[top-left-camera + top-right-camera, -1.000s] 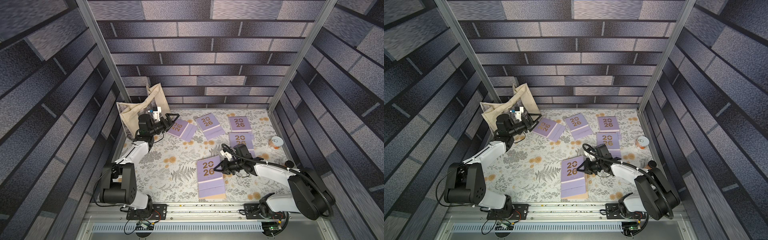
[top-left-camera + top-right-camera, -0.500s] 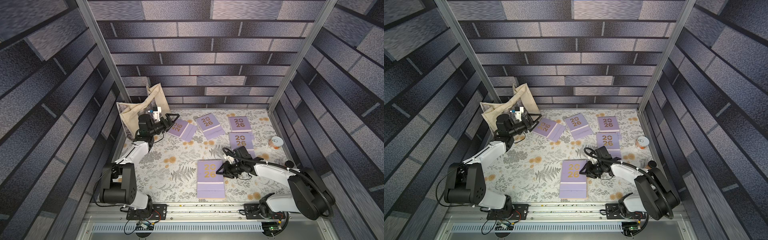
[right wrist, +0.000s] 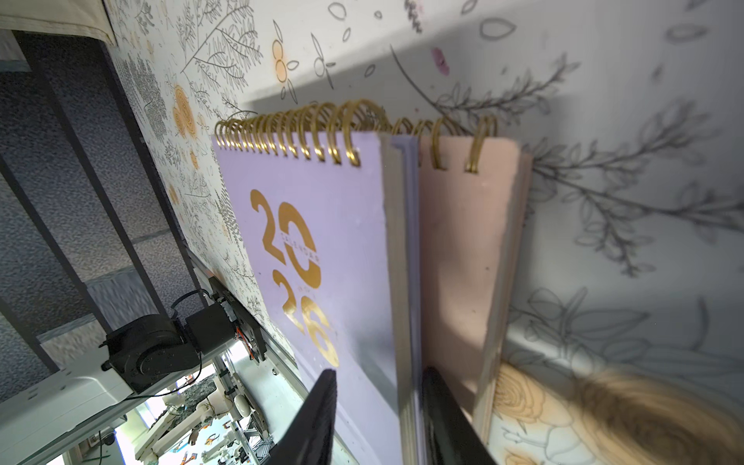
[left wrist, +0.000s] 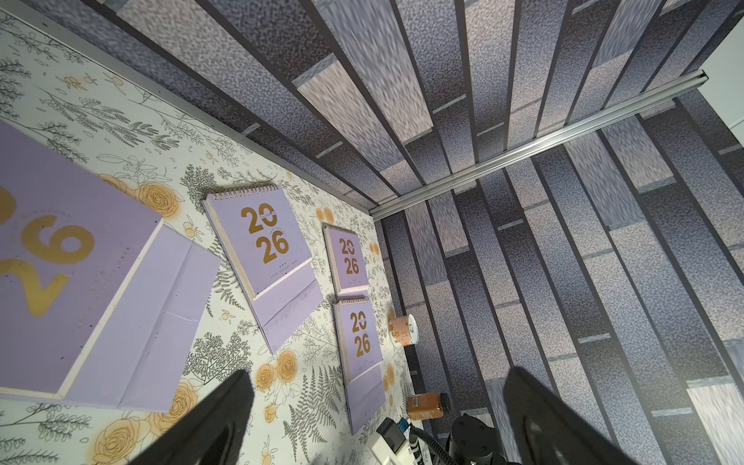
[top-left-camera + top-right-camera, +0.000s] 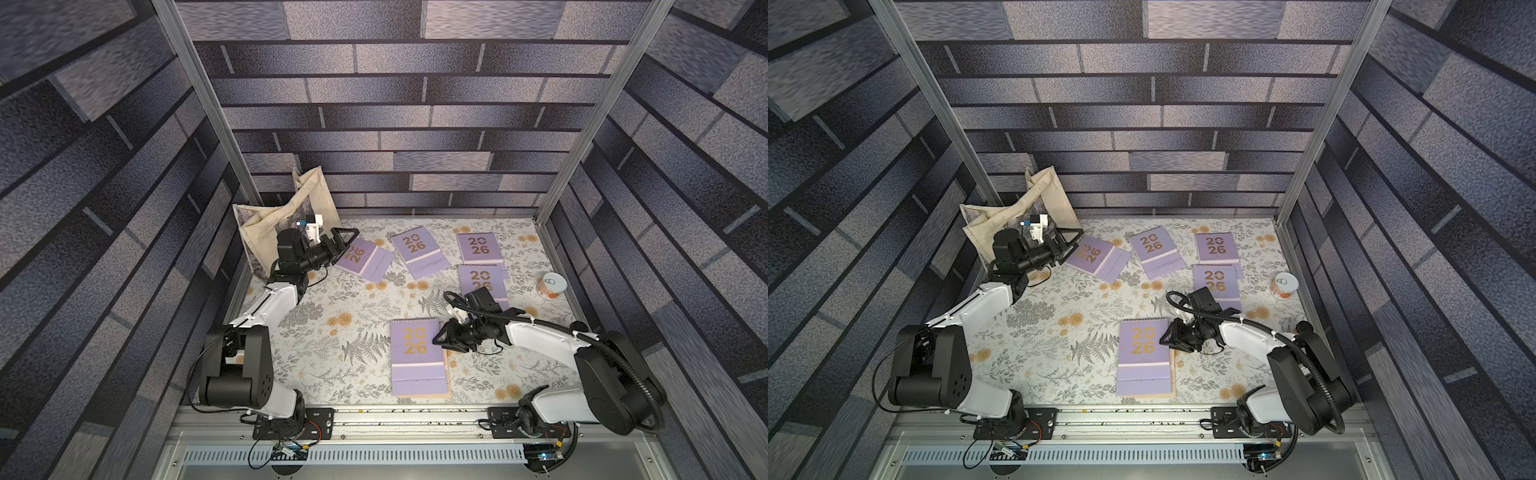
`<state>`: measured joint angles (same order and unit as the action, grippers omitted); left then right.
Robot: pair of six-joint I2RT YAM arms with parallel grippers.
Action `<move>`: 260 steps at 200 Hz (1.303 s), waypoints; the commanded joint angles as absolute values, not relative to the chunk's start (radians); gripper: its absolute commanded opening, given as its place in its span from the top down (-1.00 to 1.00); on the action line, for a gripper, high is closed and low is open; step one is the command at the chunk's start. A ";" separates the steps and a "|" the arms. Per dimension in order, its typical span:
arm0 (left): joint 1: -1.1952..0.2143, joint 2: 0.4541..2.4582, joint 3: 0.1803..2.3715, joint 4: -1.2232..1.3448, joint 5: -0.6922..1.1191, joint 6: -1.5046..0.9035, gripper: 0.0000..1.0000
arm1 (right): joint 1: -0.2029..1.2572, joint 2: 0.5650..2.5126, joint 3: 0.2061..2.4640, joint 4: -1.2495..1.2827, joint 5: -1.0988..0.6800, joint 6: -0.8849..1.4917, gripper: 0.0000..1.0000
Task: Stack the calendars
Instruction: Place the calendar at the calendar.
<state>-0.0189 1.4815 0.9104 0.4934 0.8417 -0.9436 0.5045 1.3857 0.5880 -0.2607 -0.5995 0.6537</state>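
Observation:
Near the front edge a lilac calendar [image 5: 417, 357] lies flat on a peach-pink calendar [image 5: 448, 368]. My right gripper [image 5: 436, 340] is at the top one's right edge. In the right wrist view its fingers stand slightly apart astride that edge: one over the lilac cover [image 3: 322, 241], the other low beside the pink cover [image 3: 463, 261]. It is open, gripping nothing. Several more lilac calendars lie at the back [image 5: 363, 259] [image 5: 419, 251] [image 5: 480, 248] [image 5: 482, 280]. My left gripper [image 5: 343, 246] hovers wide open at the leftmost one [image 4: 60, 249].
A beige tote bag [image 5: 286, 216] slumps in the back left corner behind the left arm. A small orange-and-white tub [image 5: 551, 285] stands by the right wall. An amber bottle [image 4: 426, 402] stands near the right arm's base side.
The right gripper has opened. The lilac calendar, skewed and raised a second ago, now lies flat but a little offset on the pink one. The left arm has not moved.

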 commanded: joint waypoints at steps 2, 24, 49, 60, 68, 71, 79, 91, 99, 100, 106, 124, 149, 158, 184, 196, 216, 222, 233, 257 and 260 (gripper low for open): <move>-0.015 1.481 0.901 0.515 0.870 -0.941 -1.00 | 0.509 1.380 0.621 -0.315 -0.564 0.628 0.26; -0.014 1.476 0.899 0.495 0.869 -0.927 -1.00 | 0.508 1.352 0.638 -0.375 -0.508 0.599 0.26; -0.012 1.450 0.904 0.335 0.835 -0.821 -1.00 | 0.506 1.307 0.676 -0.454 -0.439 0.560 0.26; -0.014 1.436 0.905 0.256 0.821 -0.779 -1.00 | 0.506 1.299 0.695 -0.488 -0.419 0.541 0.26; -0.017 1.424 0.910 0.193 0.816 -0.751 -1.00 | 0.505 1.299 0.708 -0.506 -0.409 0.529 0.26; -0.019 1.420 0.914 0.162 0.811 -0.737 -1.00 | 0.505 1.299 0.712 -0.513 -0.406 0.525 0.26; -0.030 1.408 0.932 0.054 0.793 -0.683 -1.00 | 0.505 1.300 0.723 -0.528 -0.395 0.514 0.25; -0.062 1.381 0.967 -0.155 0.724 -0.593 -1.00 | 0.503 1.303 0.740 -0.547 -0.375 0.501 0.25; -0.089 1.364 0.987 -0.282 0.664 -0.537 -1.00 | 0.502 1.304 0.754 -0.561 -0.362 0.487 0.24; -0.094 1.362 0.989 -0.289 0.655 -0.531 -1.00 | 0.501 1.304 0.756 -0.564 -0.360 0.486 0.24; -0.115 1.350 1.001 -0.371 0.611 -0.506 -1.00 | 0.500 1.306 0.768 -0.573 -0.351 0.477 0.24; -0.177 1.319 1.045 -0.606 0.486 -0.492 -1.00 | 0.491 1.313 0.799 -0.606 -0.333 0.452 0.24; -0.271 1.259 1.043 -0.816 0.336 -0.518 -1.00 | 0.468 1.315 0.819 -0.630 -0.318 0.421 0.23; -0.297 1.242 1.013 -0.851 0.309 -0.550 -1.00 | 0.457 1.317 0.820 -0.629 -0.323 0.416 0.23; -0.389 1.204 0.924 -0.893 0.265 -0.644 -1.00 | 0.443 1.330 0.822 -0.631 -0.327 0.398 0.23; -0.445 1.204 0.897 -0.897 0.226 -0.685 -1.00 | 0.441 1.334 0.819 -0.629 -0.329 0.393 0.23; -0.528 1.247 0.881 -0.900 0.164 -0.723 -1.00 | 0.440 1.344 0.818 -0.636 -0.331 0.373 0.23; -0.554 1.271 0.883 -0.899 0.146 -0.729 -1.00 | 0.440 1.345 0.815 -0.637 -0.331 0.369 0.23; -0.599 1.322 0.893 -0.889 0.117 -0.737 -1.00 | 0.440 1.346 0.809 -0.637 -0.327 0.362 0.23; -0.674 1.443 0.929 -0.875 0.090 -0.746 -1.00 | 0.439 1.334 0.791 -0.652 -0.303 0.348 0.23; -0.680 1.456 0.933 -0.876 0.080 -0.746 -1.00 | 0.441 1.332 0.790 -0.654 -0.296 0.345 0.22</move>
